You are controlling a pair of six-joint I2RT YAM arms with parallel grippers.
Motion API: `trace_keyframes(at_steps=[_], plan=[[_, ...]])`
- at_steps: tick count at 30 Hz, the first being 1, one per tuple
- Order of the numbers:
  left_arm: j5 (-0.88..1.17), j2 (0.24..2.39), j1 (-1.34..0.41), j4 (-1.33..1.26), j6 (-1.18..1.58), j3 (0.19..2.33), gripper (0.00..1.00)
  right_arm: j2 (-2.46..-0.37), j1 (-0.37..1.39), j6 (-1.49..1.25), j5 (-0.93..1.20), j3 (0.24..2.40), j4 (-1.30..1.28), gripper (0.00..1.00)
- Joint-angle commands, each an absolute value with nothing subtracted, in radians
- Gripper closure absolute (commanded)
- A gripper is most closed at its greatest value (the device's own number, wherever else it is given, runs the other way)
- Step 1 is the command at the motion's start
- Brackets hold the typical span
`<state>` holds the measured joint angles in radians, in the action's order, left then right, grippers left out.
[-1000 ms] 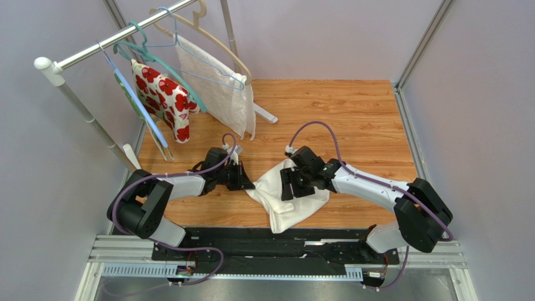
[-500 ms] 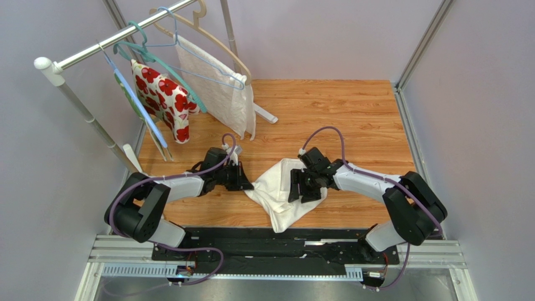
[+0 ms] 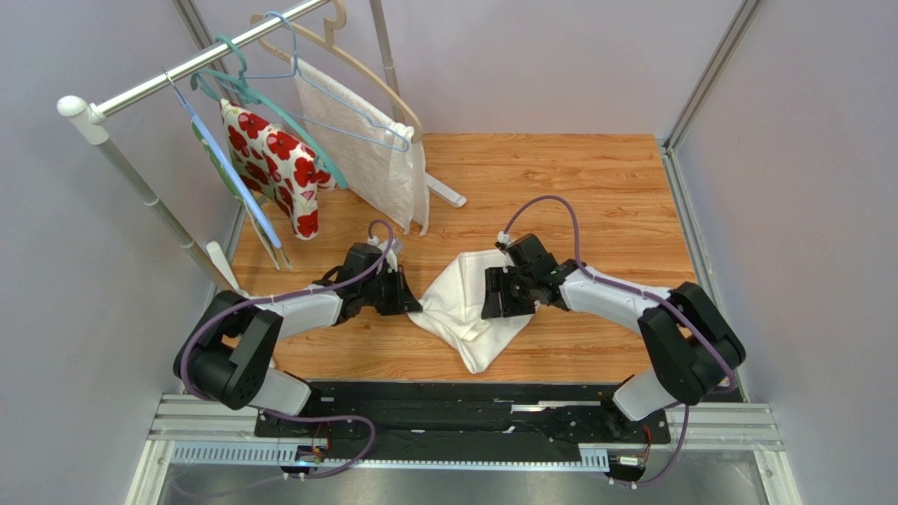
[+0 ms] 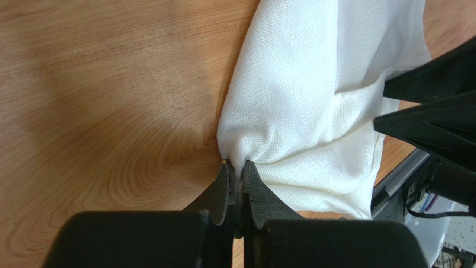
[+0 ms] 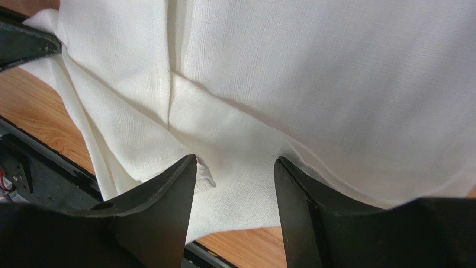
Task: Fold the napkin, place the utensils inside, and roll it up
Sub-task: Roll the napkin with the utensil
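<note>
The off-white napkin [image 3: 462,305] lies crumpled and partly folded on the wooden table [image 3: 590,189], near its front edge. My left gripper [image 3: 413,302] is shut on the napkin's left corner [image 4: 237,151] and pinches a bunch of cloth between its fingertips. My right gripper [image 3: 495,295] is open and hovers over the napkin's right part; in the right wrist view the cloth [image 5: 279,84] fills the space past the spread fingers [image 5: 173,190]. The utensils are out of view.
A clothes rack [image 3: 190,68] stands at the back left with a red-flowered cloth [image 3: 276,163] and a textured white cloth [image 3: 369,147] on hangers. The black arm rail [image 3: 453,405] runs along the table's front edge, just below the napkin's lower tip.
My right gripper has moved back and a little left over the napkin. The napkin has shifted slightly and its lower tip drew in. My left gripper has kept its hold on the corner.
</note>
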<state>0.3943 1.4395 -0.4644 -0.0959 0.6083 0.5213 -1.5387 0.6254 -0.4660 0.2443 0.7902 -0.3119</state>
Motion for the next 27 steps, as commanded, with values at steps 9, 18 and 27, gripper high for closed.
trace_keyframes(at_steps=[9,18,27], plan=[[0.298,1.414,-0.508,-0.003,0.623,0.621,1.00,-1.334,0.718,-0.246,0.252,0.874,-0.339,0.32],[0.296,1.416,-0.509,-0.003,0.623,0.623,1.00,-1.517,0.811,-0.167,0.299,0.936,-0.216,0.30],[0.299,1.430,-0.511,0.034,0.617,0.637,1.00,-1.582,0.891,-0.181,0.291,0.927,-0.216,0.30]])
